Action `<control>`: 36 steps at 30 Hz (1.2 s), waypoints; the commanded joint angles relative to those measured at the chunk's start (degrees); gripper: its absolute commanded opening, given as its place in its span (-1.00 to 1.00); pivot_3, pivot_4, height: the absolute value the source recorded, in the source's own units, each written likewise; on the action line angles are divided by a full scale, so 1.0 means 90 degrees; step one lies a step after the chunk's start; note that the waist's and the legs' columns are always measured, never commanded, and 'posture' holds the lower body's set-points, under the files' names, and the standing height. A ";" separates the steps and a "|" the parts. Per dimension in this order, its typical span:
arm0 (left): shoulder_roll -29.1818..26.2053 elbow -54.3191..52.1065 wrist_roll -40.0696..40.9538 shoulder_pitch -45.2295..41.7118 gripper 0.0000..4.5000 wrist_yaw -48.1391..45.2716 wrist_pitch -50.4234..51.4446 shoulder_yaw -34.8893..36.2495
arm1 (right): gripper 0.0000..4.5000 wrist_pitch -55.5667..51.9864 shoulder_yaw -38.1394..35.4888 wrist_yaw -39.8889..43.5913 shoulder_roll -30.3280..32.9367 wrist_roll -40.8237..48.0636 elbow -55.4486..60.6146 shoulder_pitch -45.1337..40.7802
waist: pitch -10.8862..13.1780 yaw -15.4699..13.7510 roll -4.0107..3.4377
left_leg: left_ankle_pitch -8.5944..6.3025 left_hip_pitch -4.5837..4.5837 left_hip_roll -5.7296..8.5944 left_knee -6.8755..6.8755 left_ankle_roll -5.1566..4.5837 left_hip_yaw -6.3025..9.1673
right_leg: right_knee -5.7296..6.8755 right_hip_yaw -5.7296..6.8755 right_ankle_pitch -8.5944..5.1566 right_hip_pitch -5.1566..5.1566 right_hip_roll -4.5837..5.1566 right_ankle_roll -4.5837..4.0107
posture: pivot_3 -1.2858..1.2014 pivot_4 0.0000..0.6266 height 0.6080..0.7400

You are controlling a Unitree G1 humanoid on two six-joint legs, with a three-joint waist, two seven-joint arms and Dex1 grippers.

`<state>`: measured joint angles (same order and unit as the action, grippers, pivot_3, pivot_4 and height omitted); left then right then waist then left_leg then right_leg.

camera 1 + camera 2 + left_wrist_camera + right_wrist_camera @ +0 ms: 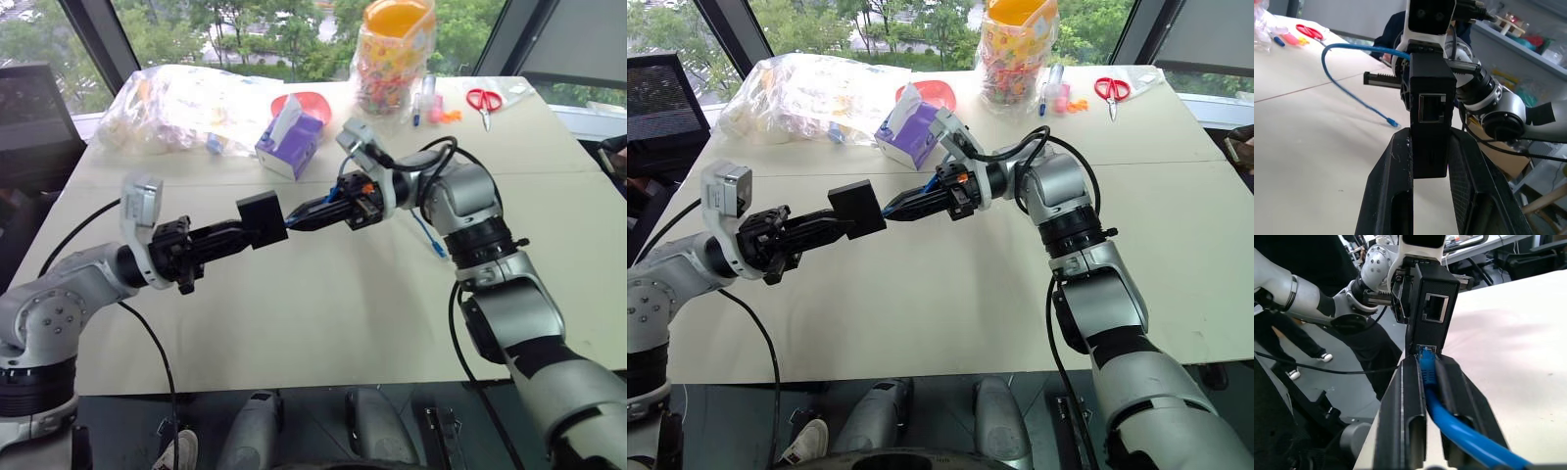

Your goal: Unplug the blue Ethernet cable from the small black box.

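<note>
A wide pale tabletop stands before tall windows with green trees outside, and the clutter sits along its far edge: a crumpled clear plastic bag at the far left, then a purple tissue box in front of a red bowl, a clear jar with an orange lid full of colourful bits, and red-handled scissors at the far right. Above the bare middle of the tabletop the two arms meet. On the left, the left hand is clenched on the small black box, holding it up off the surface with its fingers clamped on the box's flat sides; one empty port faces the left wrist view. Just right of the box, the right hand is closed around the plug end of the blue Ethernet cable, its fingers pinching the blue boot right where it enters the box. In the right wrist view the plug appears seated in the lower port, so the cable looks not yet unplugged. The rest of the blue cord loops back past the right wrist and trails down to the tabletop on the right, its free end lying there. By my reading, both grasps are made and the box is braced; what is left is the pull itself, likely with the latch tab pressed, drawing the plug rightward out of the port while the left hand holds the box firm.
</note>
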<state>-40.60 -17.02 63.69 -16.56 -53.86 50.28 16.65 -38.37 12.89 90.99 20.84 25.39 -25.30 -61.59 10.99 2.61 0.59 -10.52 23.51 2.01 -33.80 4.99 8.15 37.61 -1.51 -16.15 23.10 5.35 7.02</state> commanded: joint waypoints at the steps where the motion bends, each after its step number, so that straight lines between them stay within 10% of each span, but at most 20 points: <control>1: -0.0027 -0.0188 0.0080 -0.0064 -0.82 -0.0053 -0.0080 0.0048 | -0.97 0.0056 -0.0078 -0.0004 -0.0048 0.0062 0.0160 -0.0085 | 0.0000 0.0000 0.0000 | 0.0000 0.0000 0.0000 0.0000 0.0000 0.0000 | 0.0000 0.0000 0.0000 0.0000 0.0000 0.0000 | 0.03 -0.52 1.00; 24: -0.0303 -0.0397 0.0042 0.0355 -0.82 -0.0227 -0.0197 0.0401 | -0.97 0.1337 -0.0426 -0.0268 0.0742 -0.0803 -0.2243 -0.0126 | 0.0001 0.0014 0.0001 | 0.0000 0.0004 0.0000 0.0002 0.0000 -0.0005 | -0.0006 -0.0001 0.0000 0.0003 0.0001 -0.0002 | 0.03 -0.52 1.00; 36: 0.1590 0.1992 -0.3548 -0.0870 -0.82 0.0866 -0.3173 -0.1577 | -0.97 0.4124 -0.1227 -0.5087 0.0488 -0.2116 -0.5057 -0.0102 | 0.0007 -0.0049 0.0013 | 0.0002 0.0006 0.0005 -0.0008 0.0001 -0.0008 | -0.0014 -0.0005 0.0004 -0.0008 0.0003 -0.0006 | 0.03 -0.52 1.00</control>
<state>-27.38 -1.76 36.74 -22.70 -47.35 28.35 3.75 -3.68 3.85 49.51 24.20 6.91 -70.23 -61.48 11.06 2.17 0.71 -10.51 23.56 2.06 -33.86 5.00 8.07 37.46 -1.55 -16.11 23.02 5.37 6.98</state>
